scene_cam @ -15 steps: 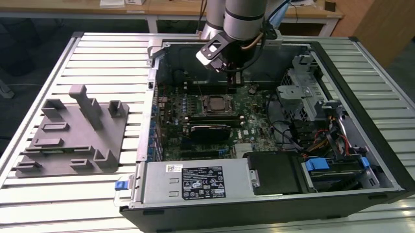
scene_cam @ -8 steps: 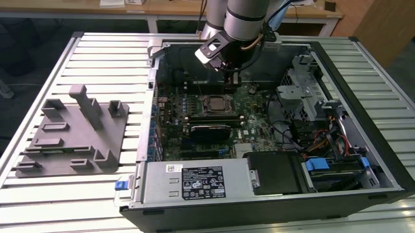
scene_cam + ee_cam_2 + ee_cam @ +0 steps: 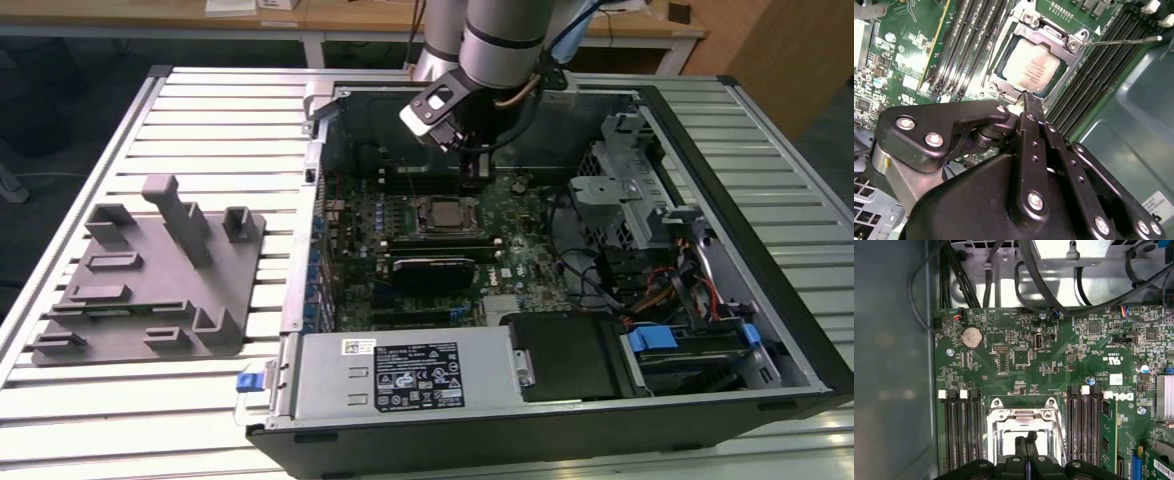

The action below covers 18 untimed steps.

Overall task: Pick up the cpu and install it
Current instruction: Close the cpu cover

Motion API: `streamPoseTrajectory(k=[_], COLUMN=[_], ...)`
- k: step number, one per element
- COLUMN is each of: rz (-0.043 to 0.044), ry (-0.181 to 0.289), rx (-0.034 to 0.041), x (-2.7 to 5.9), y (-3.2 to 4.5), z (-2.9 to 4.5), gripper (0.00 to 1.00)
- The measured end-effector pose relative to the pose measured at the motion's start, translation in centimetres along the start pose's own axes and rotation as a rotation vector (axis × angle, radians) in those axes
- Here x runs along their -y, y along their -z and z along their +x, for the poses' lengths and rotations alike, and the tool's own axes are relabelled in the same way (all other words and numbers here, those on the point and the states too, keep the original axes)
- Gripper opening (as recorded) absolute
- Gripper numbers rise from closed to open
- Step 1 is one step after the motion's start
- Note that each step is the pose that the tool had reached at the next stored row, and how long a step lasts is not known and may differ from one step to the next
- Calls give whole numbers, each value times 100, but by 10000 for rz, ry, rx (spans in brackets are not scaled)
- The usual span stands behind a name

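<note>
1. Hand. In both wrist views the hand has its two fingers pressed together, with nothing between them. In the second wrist view the fingertips stand at the edge of the socket, just beside the cpu. Whether they touch the socket cannot be told.

2. Cpu. The cpu is seated flat in the socket on the board, silver top plate up, with the metal frame around it. In the exterior view the cpu lies near the middle of the open case, and the hand is at 1 o'clock of it.

3. Socket area. Banks of memory slots run along both sides of the socket. A thin lever extends from one socket corner across the slots. A coin cell sits on the board, well apart from the socket.

4. Surroundings, exterior view. The case lies open side up on the slatted desk. The power supply is at 6 o'clock of the cpu. A grey tray stands on the desk at 9 o'clock of the case, apart from it.
</note>
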<state>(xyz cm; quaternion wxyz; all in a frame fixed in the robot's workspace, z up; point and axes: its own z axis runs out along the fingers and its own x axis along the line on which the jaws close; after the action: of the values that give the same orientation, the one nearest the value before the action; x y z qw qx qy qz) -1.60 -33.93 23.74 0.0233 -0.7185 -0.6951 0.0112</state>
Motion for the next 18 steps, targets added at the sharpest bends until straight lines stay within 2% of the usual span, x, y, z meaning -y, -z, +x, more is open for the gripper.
streamPoseTrajectory(k=[5,8,12,14,18], rz=[-70,-123,-309,-369,-382], ry=[7,23,63,75,78], rx=[-10,-44,-58,-72,-76], x=[30,73,119,146,162], y=[-43,-66,-92,-104,-107], z=[-37,-43,-47,-49,-50], gripper=[11,11,11,11,11])
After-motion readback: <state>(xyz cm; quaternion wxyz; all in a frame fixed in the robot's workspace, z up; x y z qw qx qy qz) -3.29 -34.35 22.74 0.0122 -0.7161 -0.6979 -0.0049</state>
